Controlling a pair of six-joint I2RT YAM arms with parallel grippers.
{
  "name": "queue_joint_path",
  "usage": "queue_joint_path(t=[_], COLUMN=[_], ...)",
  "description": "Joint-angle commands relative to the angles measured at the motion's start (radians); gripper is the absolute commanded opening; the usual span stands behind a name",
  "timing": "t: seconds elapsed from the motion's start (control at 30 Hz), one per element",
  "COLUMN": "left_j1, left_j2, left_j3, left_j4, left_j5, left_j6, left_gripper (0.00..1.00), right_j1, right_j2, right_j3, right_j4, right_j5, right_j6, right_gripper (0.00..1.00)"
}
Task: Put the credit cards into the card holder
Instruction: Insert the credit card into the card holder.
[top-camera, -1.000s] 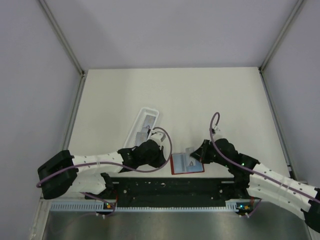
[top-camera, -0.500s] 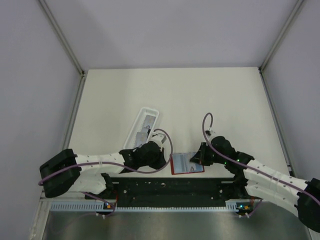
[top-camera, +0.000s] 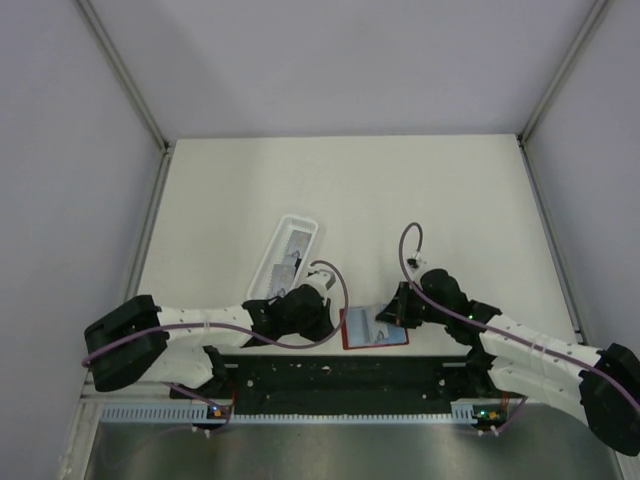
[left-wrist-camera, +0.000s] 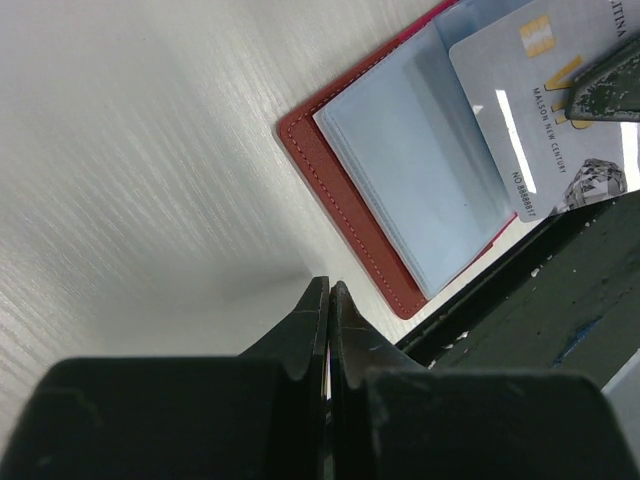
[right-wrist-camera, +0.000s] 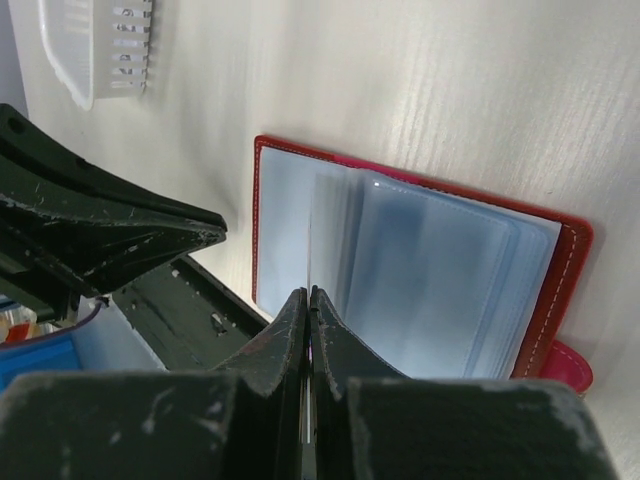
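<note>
The card holder (top-camera: 374, 330) is a red wallet lying open near the table's front edge, its pale pockets facing up (right-wrist-camera: 440, 270). My right gripper (right-wrist-camera: 308, 293) is shut on one credit card, seen edge-on (right-wrist-camera: 308, 235), and holds it over the wallet's pockets. In the left wrist view this grey card (left-wrist-camera: 530, 110) lies over the wallet (left-wrist-camera: 345, 200), with a right finger (left-wrist-camera: 610, 90) on it. My left gripper (left-wrist-camera: 328, 288) is shut and empty, just left of the wallet's edge. In the top view the grippers sit at the wallet's left (top-camera: 322, 316) and right (top-camera: 393, 314).
A long white slotted tray (top-camera: 285, 252) holding more grey cards lies behind the left gripper; its end shows in the right wrist view (right-wrist-camera: 95, 40). The black mounting rail (top-camera: 340, 372) runs along the front edge right by the wallet.
My right gripper has moved lower onto the wallet with the card. My left gripper has barely moved, still beside the wallet's left edge.
</note>
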Motion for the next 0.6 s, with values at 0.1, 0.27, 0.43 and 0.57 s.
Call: queue_joint_path(t=[0.1,0.27,0.43,0.57], left_j1=[-0.005,-0.007,-0.008,-0.008], left_j2=[0.011,0.014,0.022,0.026], left_j3=[0.021,0.027,0.032,0.039], left_j4=[0.037,0.033,0.032,0.032], left_j5=[0.008,0.008,0.010,0.010], left_j6=[0.001,0.000,0.001,0.004], left_gripper=[0.00,0.00,0.00,0.00], right_j1=[-0.044,-0.057,-0.067,-0.069], right_j2=[0.037,0.028,0.039,0.046], right_j3=[-0.002,-0.021,-0.033,-0.039], right_j4=[0.076,0.076,0.079,0.093], right_j5=[-0.016,-0.011,-0.014,-0.025], right_j6=[0.001,0.007,0.012,0.015], right_gripper=[0.00,0.00,0.00,0.00])
